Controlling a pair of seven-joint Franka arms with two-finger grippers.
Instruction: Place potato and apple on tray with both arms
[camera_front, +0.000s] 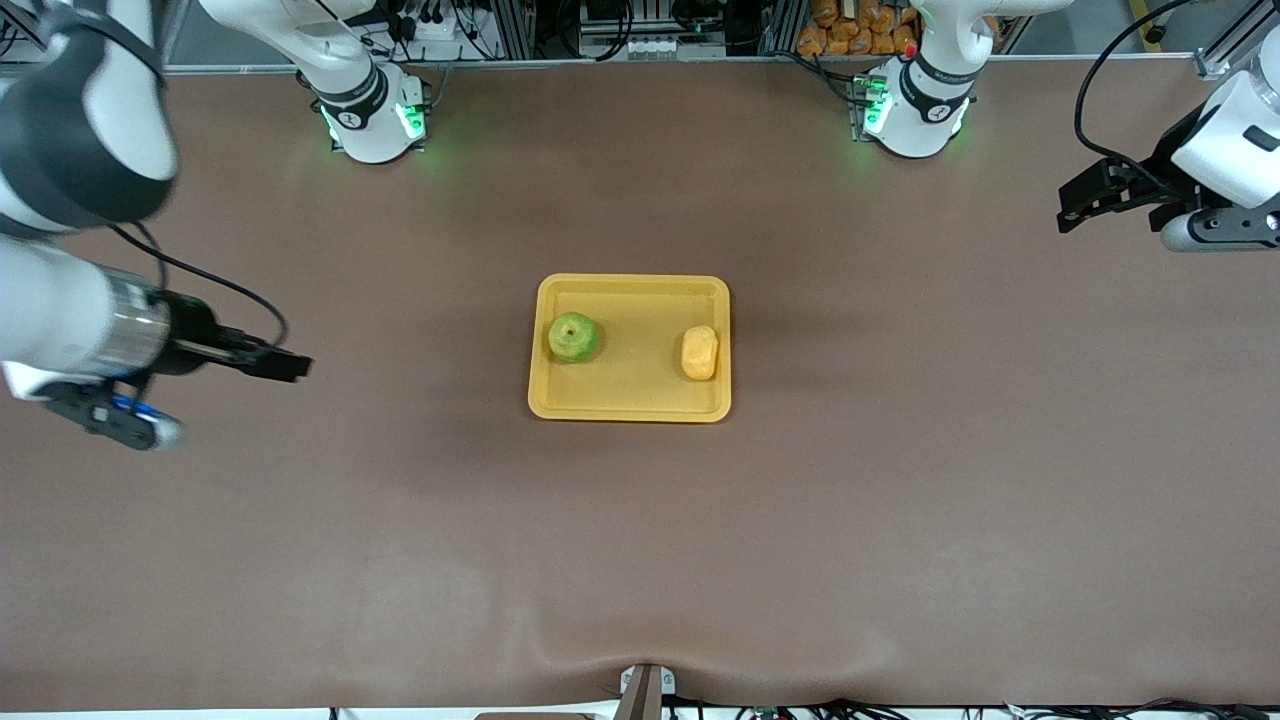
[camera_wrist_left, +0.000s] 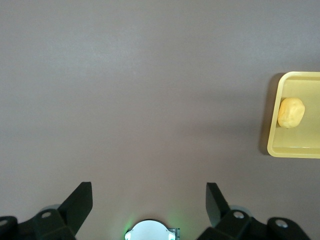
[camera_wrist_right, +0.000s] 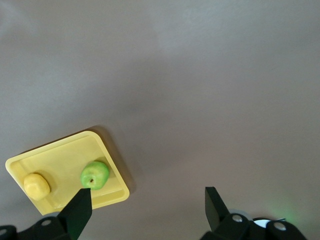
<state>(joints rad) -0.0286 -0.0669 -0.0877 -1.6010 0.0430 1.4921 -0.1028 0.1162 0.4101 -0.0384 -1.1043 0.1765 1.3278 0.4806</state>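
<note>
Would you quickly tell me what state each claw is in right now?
Left claw: open, holding nothing, over bare table.
Right claw: open, holding nothing, over bare table.

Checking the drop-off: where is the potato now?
The potato lies in the tray, at its end toward the left arm, apart from the apple.

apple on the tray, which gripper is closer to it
Right. The right gripper hangs toward its own end of the table, closer to the apple; the left gripper is well off past the potato.
</note>
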